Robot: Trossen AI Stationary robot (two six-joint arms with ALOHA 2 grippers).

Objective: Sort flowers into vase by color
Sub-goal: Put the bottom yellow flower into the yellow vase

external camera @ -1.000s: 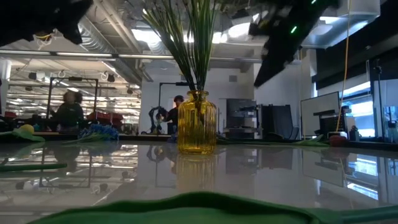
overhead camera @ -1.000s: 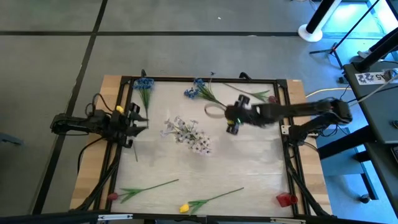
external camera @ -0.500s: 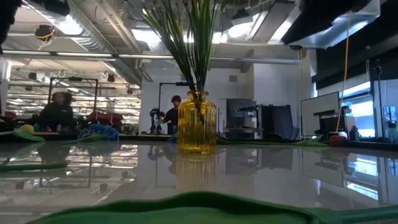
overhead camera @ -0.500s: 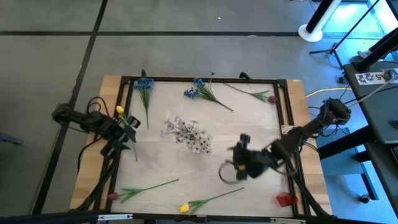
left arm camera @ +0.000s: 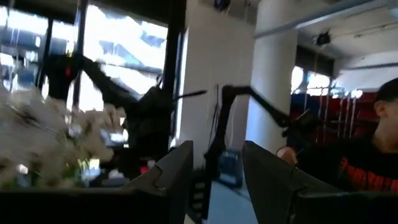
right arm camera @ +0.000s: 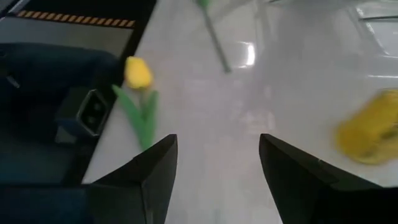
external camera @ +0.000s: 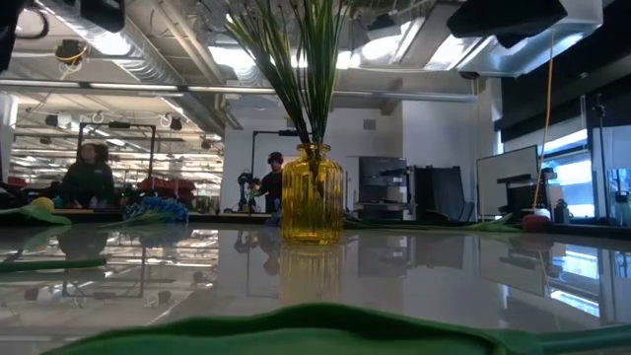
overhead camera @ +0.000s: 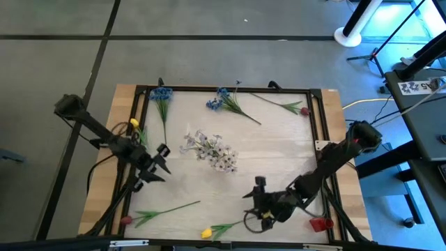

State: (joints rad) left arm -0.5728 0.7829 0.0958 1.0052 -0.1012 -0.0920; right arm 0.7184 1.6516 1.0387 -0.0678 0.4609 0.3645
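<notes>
Glossy pale counter [overhead camera: 279, 150] with a black frame and bare wood strips along both sides fills the high view, its surface mirroring the room's ceiling lights in the low view. Near its middle stands a ribbed amber glass vase [external camera: 312, 194], squat and narrow-necked, holding a spray of thin green stems topped by small white flowers [overhead camera: 209, 149].

From the left edge the left arm reaches in; its left claw [overhead camera: 159, 164] hovers with fingers parted and nothing between them, between the vase and the left edge. From the right edge the right arm bends toward the near edge, where the right claw [overhead camera: 256, 207] hangs low, its fingers [right arm camera: 152, 180] apart and holding nothing, just beside a yellow tulip [overhead camera: 208, 232] with broad green leaves at the near edge.

Loose flowers lie flat elsewhere: two blue flowers [overhead camera: 162, 93] along the far edge, a red flower [overhead camera: 304, 110] by the far right corner, a second yellow flower [overhead camera: 134, 124] at the left edge, and a red-headed stem [overhead camera: 164, 210] near the near left corner. A small red object [overhead camera: 320, 224] sits at the near right corner.
</notes>
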